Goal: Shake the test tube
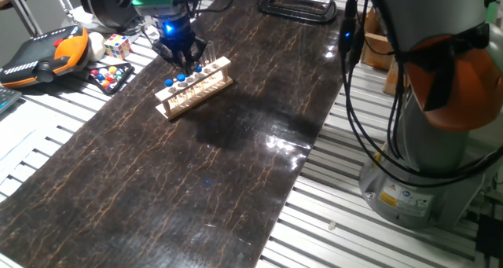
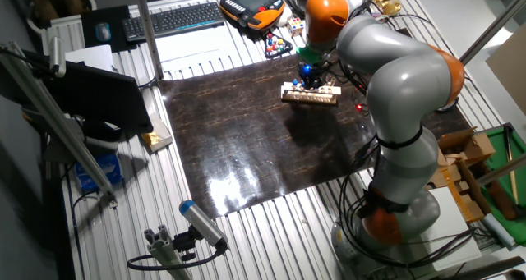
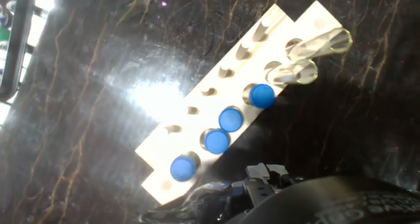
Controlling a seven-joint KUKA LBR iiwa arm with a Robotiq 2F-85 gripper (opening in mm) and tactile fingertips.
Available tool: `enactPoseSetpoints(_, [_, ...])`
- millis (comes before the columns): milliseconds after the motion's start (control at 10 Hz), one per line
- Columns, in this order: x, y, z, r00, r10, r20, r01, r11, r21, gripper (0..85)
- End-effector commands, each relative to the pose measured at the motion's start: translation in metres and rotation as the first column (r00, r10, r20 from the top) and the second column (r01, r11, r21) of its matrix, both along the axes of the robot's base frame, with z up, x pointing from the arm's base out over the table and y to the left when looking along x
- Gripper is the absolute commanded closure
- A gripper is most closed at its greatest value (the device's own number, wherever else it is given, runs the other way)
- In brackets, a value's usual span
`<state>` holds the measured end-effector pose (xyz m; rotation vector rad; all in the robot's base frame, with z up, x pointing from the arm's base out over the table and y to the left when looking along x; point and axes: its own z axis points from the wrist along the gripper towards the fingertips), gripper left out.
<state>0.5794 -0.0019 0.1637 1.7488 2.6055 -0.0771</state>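
While the hand (image 1: 187,58) hovers just above the wooden rack (image 1: 194,87) on the counter (image 1: 236,158) (whether open or closed cannot be told), it should centre on one blue-capped test tube (image 3: 230,119) and descend straight. The rack holds four capped tubes and two uncapped tubes (image 3: 295,71).

Gripper (image 1: 185,57) hung just above the left half of a wooden rack (image 1: 194,87) of blue-capped test tubes (image 1: 181,78), fingers pointing down; jaw state unclear. Rack sat on a dark marbled mat (image 1: 220,158). A Rubik's cube (image 1: 117,45) and an orange teach pendant (image 1: 43,56) lay to the left, off the mat.
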Motion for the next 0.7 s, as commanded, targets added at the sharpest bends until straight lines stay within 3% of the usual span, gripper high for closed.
enactPoseSetpoints(0, [0.0001,-0.0038,-0.002,1.0,-0.022,0.002,0.022,1.0,0.017,84.3])
enactPoseSetpoints(100, [0.0027,-0.004,-0.0026,0.999,-0.052,0.01,0.052,0.998,0.017,84.3])
enactPoseSetpoints(200, [0.0051,-0.0033,-0.0036,0.996,-0.08,0.03,0.079,0.996,0.029,79.0])
enactPoseSetpoints(300, [0.0063,-0.0031,-0.0037,0.989,-0.135,0.058,0.132,0.99,0.053,59.7])
enactPoseSetpoints(400, [0.0071,-0.0029,-0.0025,0.983,-0.173,0.062,0.17,0.984,0.049,45.7])
enactPoseSetpoints(600, [0.0086,-0.0036,-0.0018,0.96,-0.271,0.066,0.268,0.962,0.047,30.0])
